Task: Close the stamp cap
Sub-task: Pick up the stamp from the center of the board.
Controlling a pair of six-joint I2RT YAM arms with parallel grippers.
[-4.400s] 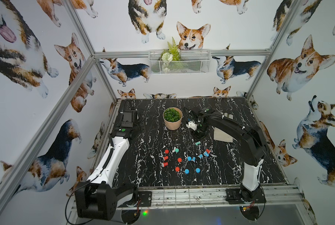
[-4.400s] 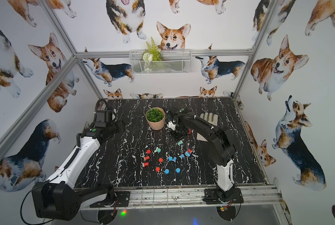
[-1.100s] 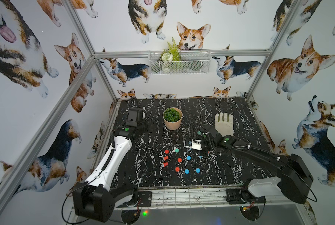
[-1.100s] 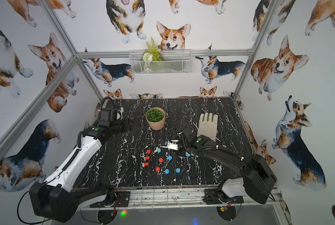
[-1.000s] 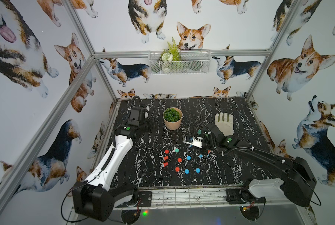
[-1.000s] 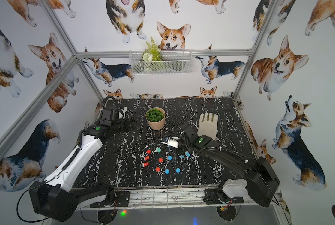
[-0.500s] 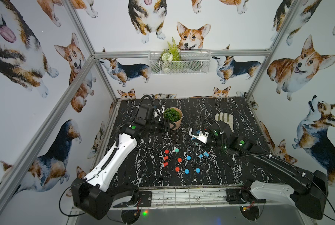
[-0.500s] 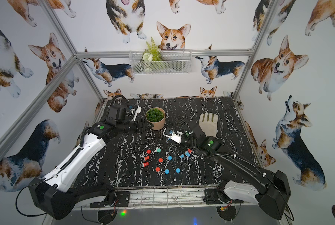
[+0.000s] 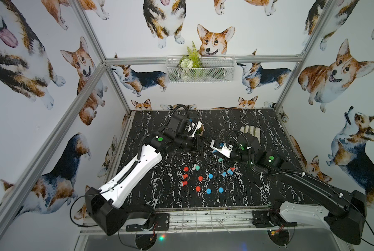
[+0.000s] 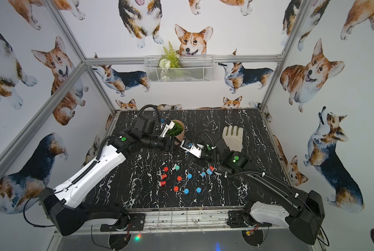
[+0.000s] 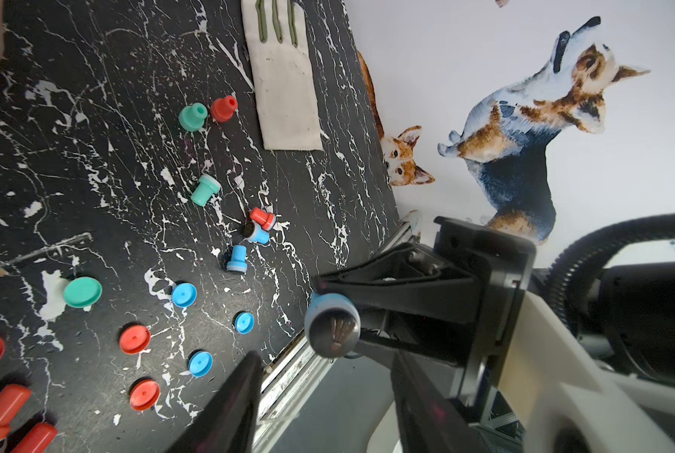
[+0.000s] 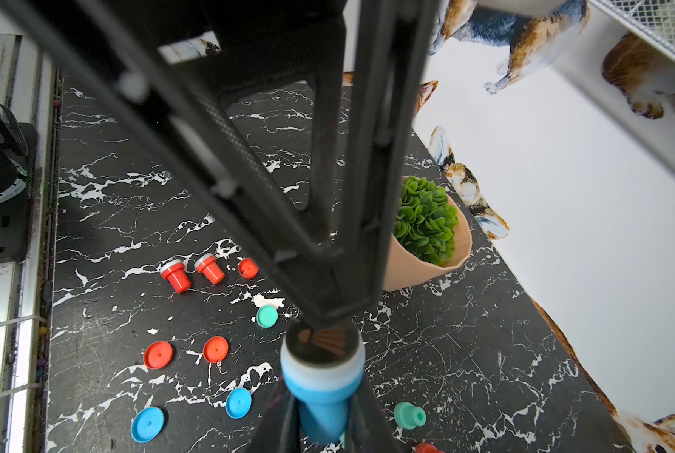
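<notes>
Black marble-patterned tabletop spreads below in both top views, and above its middle the two grippers meet nose to nose. The right gripper is clamped on a blue plastic stamp, held up off the surface between a terracotta pot of green leaves and a cream fabric glove lying flat. The left gripper faces it, just beside the stamp. Loose red caps and blue caps lie scattered on the table towards the front, well apart from the stamp. In a top view the pot shows more fully, just behind the left gripper.

Seen from the left wrist, the left gripper has its two black fingers spread apart with nothing between them. The stamp sits just past their tips, its dark, uncapped face turned to the lens and its body pinched in the right gripper's black fingers. Blue caps lie on the table beyond.

From the right wrist, the right gripper squeezes the stamp's blue barrel from both sides. The uncovered face points at the left gripper's dark framework, whose tip stands at the stamp; whether they touch cannot be told. A mint-green cap lies on the table below.
</notes>
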